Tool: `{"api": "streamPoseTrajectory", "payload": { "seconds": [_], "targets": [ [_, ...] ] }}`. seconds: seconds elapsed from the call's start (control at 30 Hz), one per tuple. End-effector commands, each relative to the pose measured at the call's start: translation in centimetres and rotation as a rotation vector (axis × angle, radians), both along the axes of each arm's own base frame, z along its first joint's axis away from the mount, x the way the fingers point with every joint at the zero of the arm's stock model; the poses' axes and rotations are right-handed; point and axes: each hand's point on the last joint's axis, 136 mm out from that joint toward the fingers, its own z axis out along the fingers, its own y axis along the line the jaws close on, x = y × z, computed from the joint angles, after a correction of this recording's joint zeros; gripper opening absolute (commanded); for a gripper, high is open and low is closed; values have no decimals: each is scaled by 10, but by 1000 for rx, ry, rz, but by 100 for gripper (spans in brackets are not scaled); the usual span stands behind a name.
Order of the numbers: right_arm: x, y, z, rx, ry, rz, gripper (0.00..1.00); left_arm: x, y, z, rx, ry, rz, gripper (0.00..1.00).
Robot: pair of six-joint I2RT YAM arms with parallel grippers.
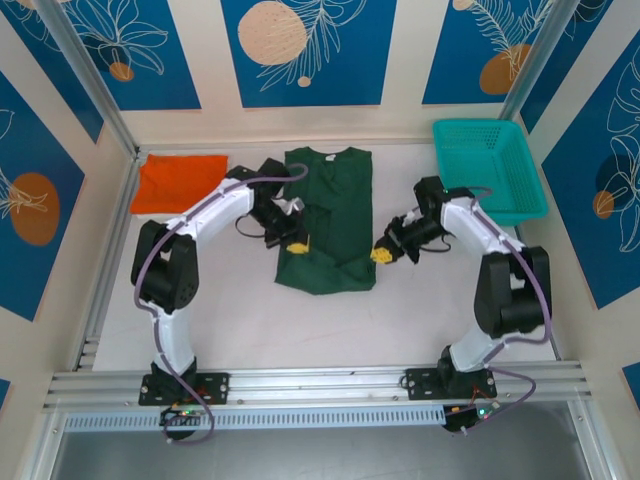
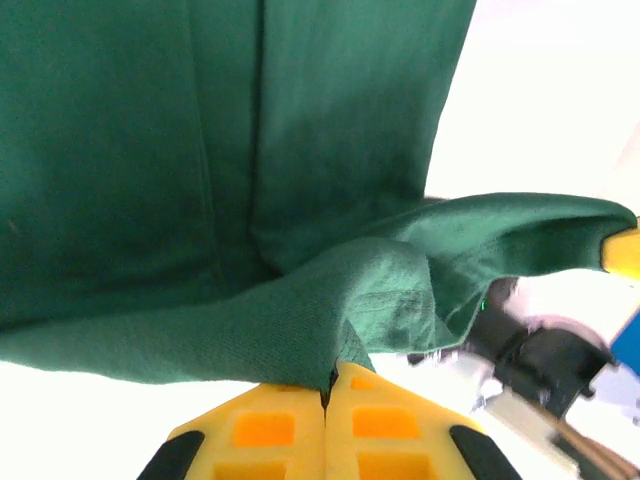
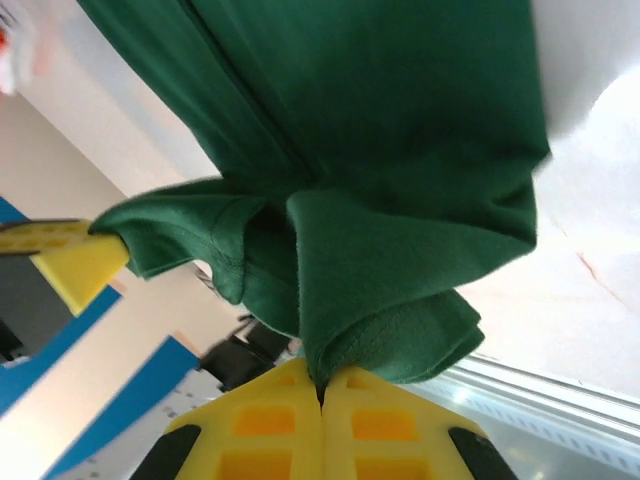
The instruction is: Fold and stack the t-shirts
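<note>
A bright orange folded cloth shirt (image 1: 178, 182) lies far left on the white table (image 1: 260, 320). The left arm (image 1: 200, 215) bends inward, its left gripper (image 2: 327, 385) clamped on the lower left hem of the dark green short-sleeved cloth shirt (image 1: 330, 200) lying mid-table. The right arm (image 1: 480, 225) mirrors it, right gripper (image 3: 320, 385) pinching the lower right hem.

- The table (image 1: 320, 320) has a plain white top, evenly lit.
- Cream walls (image 1: 208, 60) stand around it on three sides, with blue panels (image 1: 330, 70) that carry white leaf drawings and a peach circle (image 1: 272, 32).
- Slanted aluminium posts (image 1: 85, 75) stand in the two back corners.
- An aluminium rail (image 1: 320, 382) runs along the near edge.
</note>
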Motion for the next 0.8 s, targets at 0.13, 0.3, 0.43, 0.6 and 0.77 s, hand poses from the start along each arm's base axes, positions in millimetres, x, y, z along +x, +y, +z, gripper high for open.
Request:
{"api": "streamPoseTrajectory", "payload": {
  "seconds": [0.13,0.3,0.43,0.6,0.77],
  "targets": [
    [55,-5,-8,31,119,-107,0,66,43,-13,166,-23,255,0],
    [94,-5,-24,45,148,-164,0,103,41,-23,124,-31,298,0],
    [119,-3,-29,29,141,-159,0,126,45,-26,134,-51,322,0],
    [139,-10,-38,1,162,-185,0,141,60,-35,168,-54,376,0],
    [158,-12,-50,-15,183,-200,0,156,66,-48,174,-49,397,0]
  ]
}}
